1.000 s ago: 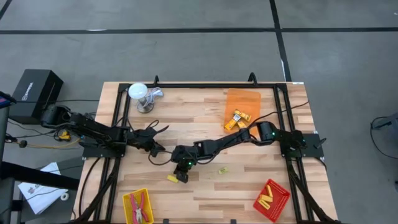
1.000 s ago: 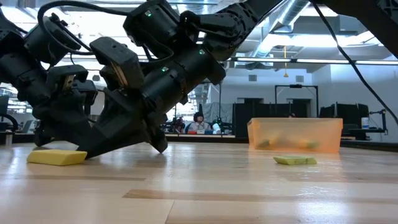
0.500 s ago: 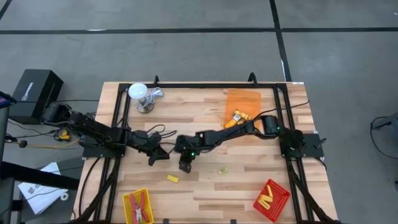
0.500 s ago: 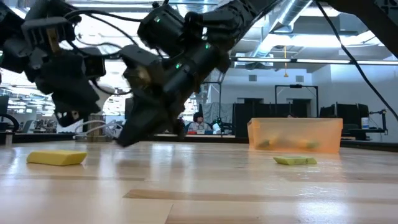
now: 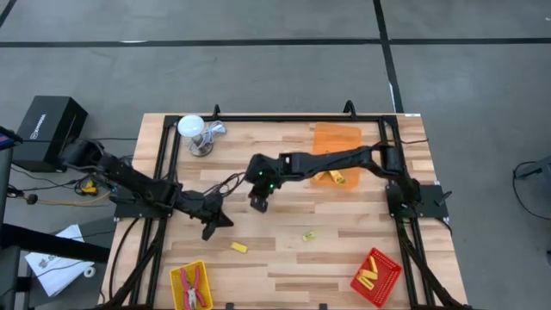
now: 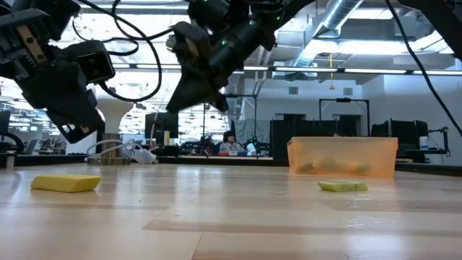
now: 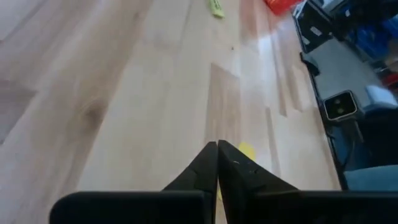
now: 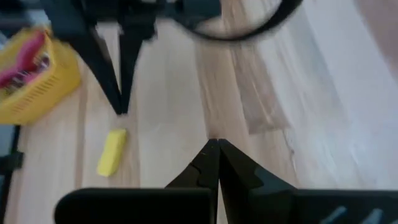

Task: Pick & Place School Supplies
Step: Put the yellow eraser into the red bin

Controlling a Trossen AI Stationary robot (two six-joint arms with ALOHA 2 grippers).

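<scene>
A yellow block (image 5: 238, 247) lies flat on the wooden table (image 5: 284, 267), near its front. It also shows in the low view (image 6: 66, 183) and the right wrist view (image 8: 112, 151). A small yellow-green piece (image 5: 307, 235) lies to its right. My left gripper (image 5: 212, 227) is shut and empty above the table, left of the block and slightly farther back. My right gripper (image 5: 258, 203) is shut and empty, raised over mid-table, farther back than the block. In each wrist view the fingers meet, left (image 7: 217, 147) and right (image 8: 211, 145).
An orange tray (image 5: 336, 142) at the far right has yellow items (image 5: 337, 177) at its near end. At the near edge stand a yellow tray (image 5: 191, 286) with red-handled pliers and a red tray (image 5: 376, 275) with yellow sticks. A white cup-like object (image 5: 194, 133) is far left.
My right gripper, shut throughout, has risen from beside the yellow block and gone toward the far edge. The block has stayed in place. My left gripper has moved toward the near edge, rolled, and shut.
</scene>
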